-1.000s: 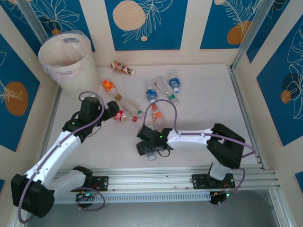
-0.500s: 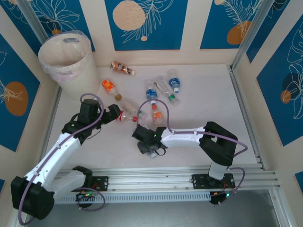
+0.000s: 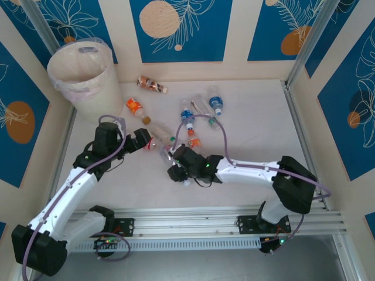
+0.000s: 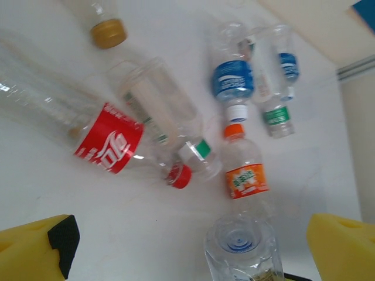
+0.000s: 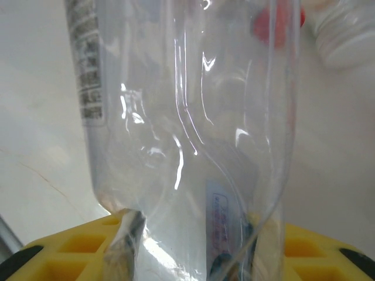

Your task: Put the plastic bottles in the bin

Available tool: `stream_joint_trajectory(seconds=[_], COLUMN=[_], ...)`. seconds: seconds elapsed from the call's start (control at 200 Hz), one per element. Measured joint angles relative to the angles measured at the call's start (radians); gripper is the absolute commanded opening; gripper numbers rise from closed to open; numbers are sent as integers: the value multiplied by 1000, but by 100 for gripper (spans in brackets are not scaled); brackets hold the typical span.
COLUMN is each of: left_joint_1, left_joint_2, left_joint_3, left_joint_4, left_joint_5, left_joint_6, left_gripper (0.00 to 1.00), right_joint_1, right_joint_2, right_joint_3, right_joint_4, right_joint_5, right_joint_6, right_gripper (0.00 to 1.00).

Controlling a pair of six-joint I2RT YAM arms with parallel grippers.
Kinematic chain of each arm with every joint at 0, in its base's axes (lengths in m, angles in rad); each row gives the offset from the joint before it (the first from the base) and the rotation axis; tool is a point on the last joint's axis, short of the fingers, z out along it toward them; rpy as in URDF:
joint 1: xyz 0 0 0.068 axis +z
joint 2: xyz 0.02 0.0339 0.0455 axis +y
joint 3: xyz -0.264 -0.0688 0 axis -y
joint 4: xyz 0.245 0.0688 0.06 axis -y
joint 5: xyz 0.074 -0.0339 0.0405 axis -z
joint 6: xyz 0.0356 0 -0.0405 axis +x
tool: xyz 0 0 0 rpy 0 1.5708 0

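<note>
Nearest me, low in the centre of the top view, the right gripper (image 3: pixel 174 165) is pinching a clear crushed bottle (image 5: pixel 187 117) between its yellow fingers (image 5: pixel 76 249). The thin wall is buckling into glossy creases, and I judge I am seating it deep in the claw because plastic this slick and soft is liable to slip. Just to the left, the left gripper (image 3: pixel 143 140) is hovering over the pale table (image 3: pixel 258 129) with its jaws spread wide and holding nothing, waiting, I think, to take the clear bottle from the right gripper. Beyond that, an orange-labelled bottle (image 4: pixel 246 175) and a blue-labelled bottle (image 4: pixel 233 79) are lying loose among other clear ribbed ones, close together in mid-frame. Farthest off, at the upper left, the bin (image 3: pixel 88 96) is standing upright, round and cream, its thin bag (image 3: pixel 67 88) folding over the rim, well apart from both claws.
</note>
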Motion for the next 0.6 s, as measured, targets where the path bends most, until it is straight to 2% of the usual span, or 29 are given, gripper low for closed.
stream_joint_trajectory(seconds=[0.25, 0.465, 0.6], left_joint_1=[13, 13, 14], left_joint_2=[-16, -14, 0], left_joint_3=[-2, -12, -40], left_joint_4=[137, 232, 374], left_joint_5=[220, 364, 458], left_joint_6=[9, 9, -29], left_gripper=[100, 100, 100], right_joint_1=[-157, -220, -232], right_joint_2=[-91, -155, -156], right_joint_3=[-75, -134, -134], right_joint_4=[196, 404, 491], right_joint_5=[-130, -253, -330], right_joint_6=[8, 8, 4], right_gripper=[30, 29, 29])
